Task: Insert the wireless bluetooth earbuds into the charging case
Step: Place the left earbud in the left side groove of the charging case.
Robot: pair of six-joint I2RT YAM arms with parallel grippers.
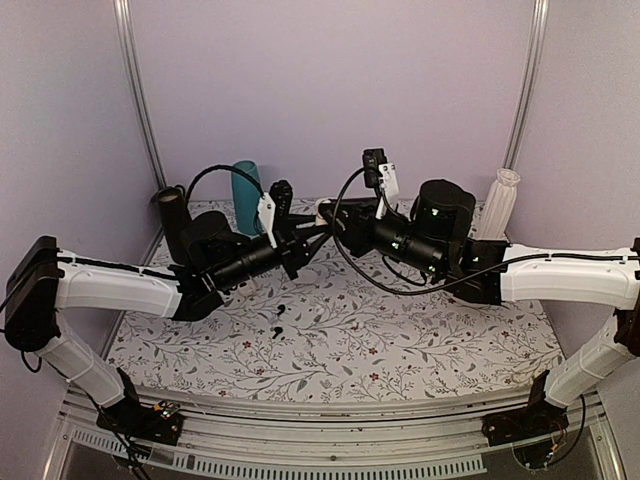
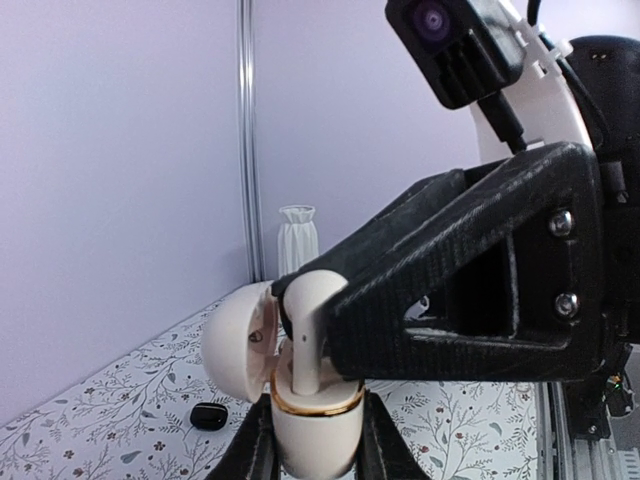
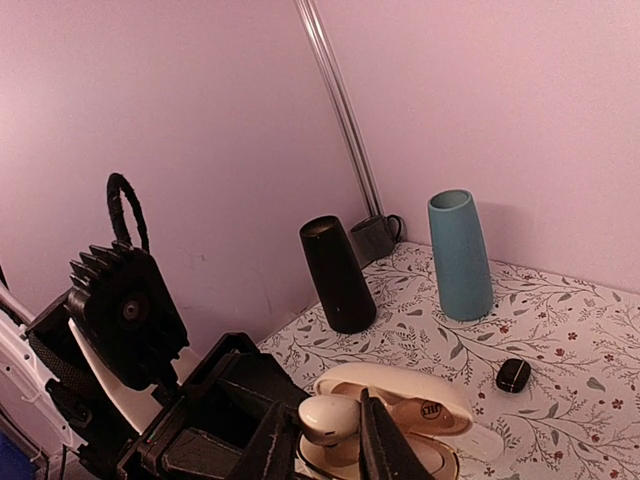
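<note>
Open-lidded charging case [image 2: 312,435] aloft over the far middle of the table [image 1: 400,350], clamped in left gripper [image 2: 312,452], white earbud [image 2: 308,340] stem-down in one hollow, right gripper [image 3: 330,425] narrow, fingers pressed against its head.

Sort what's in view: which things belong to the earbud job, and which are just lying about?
Job: charging case, lid open, in left gripper; white earbud in right gripper.
Lying about: teal vase; black cup; white ribbed vase; small black pebble-shaped thing.
</note>
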